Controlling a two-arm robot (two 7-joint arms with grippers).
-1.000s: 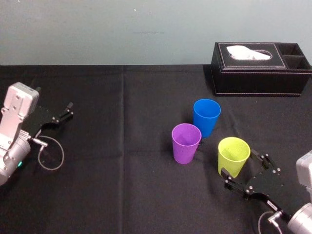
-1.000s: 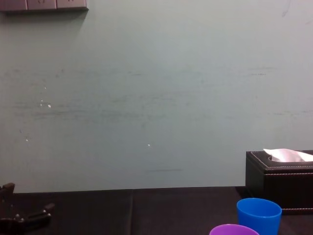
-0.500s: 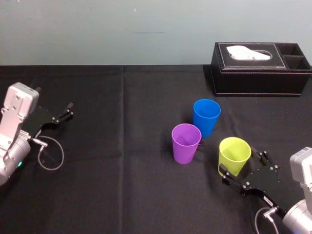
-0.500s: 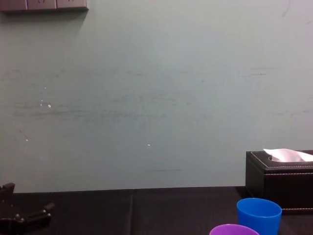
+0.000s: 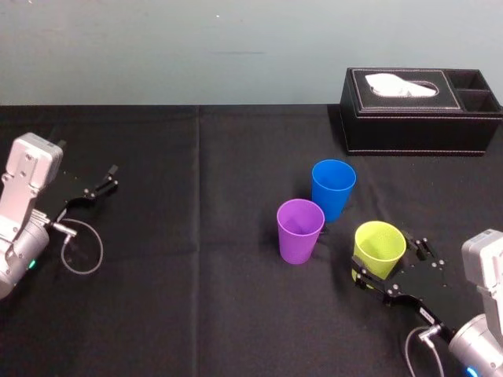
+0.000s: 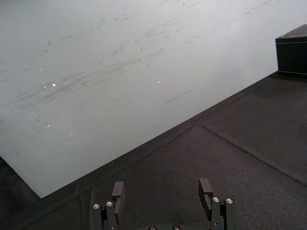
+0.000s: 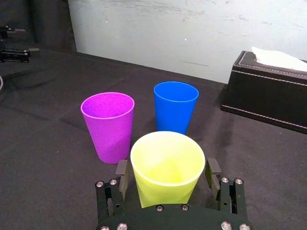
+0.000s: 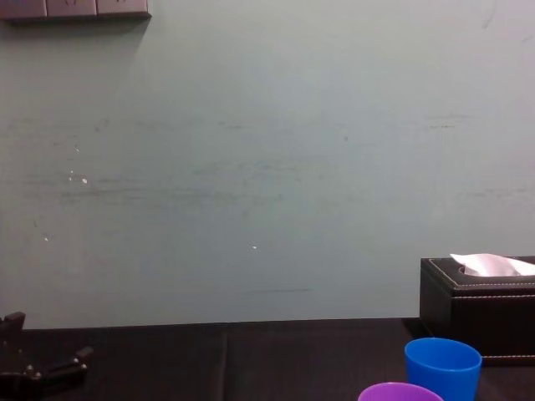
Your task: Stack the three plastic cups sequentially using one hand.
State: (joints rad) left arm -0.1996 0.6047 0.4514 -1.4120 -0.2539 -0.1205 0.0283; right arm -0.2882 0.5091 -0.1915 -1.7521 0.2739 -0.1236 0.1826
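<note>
Straddling the yellow-green cup (image 5: 377, 250), the right gripper (image 5: 391, 259) is sitting low at the lower right of the head frame. Its fingers are standing wide apart, one on each side of the cup's wall. In the right wrist view the right gripper (image 7: 167, 175) is showing a thin gap between each finger and the yellow-green cup (image 7: 167, 167), so it is not clamping anything. The cup is standing upright on the black counter (image 5: 196, 275) with its mouth facing up.

Just to the left of it in the head frame, the purple cup (image 5: 299, 230) is standing upright, near but apart. Above that and slightly right, the blue cup (image 5: 332, 188) is standing close behind the purple one. The three are forming a tight triangle right of the frame's centre, none nested in another.

At the upper right, a black tissue box (image 5: 416, 118) is resting on the counter, with white tissue poking from its top.

Far off at the left edge of the frame, the left gripper (image 5: 98, 188) is idling above the counter, its fingers spread and holding nothing.
</note>
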